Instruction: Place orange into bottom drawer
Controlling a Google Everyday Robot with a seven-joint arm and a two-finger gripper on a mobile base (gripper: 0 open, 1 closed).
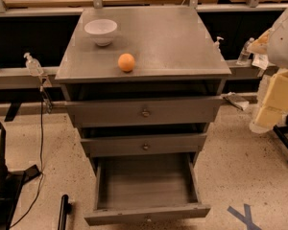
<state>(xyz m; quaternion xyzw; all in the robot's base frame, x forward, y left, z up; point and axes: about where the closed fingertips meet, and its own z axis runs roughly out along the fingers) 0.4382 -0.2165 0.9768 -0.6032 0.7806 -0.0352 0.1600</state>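
Note:
The orange (126,62) sits on the grey cabinet top (173,42), near its front edge and left of centre. The bottom drawer (146,188) is pulled open, and the part of its inside that shows is empty. The two shallower drawers above it, the top one (145,112) and the middle one (145,146), are pushed in further. My gripper (274,102) is at the right edge of the view, beside the cabinet and higher than its top. It is well away from the orange and holds nothing that I can see.
A white bowl (101,31) stands on the cabinet top, behind and left of the orange. Bottles (32,63) stand on rails on either side. Cables and a black stand (2,176) are on the floor at left. Blue tape (245,217) marks the floor at right.

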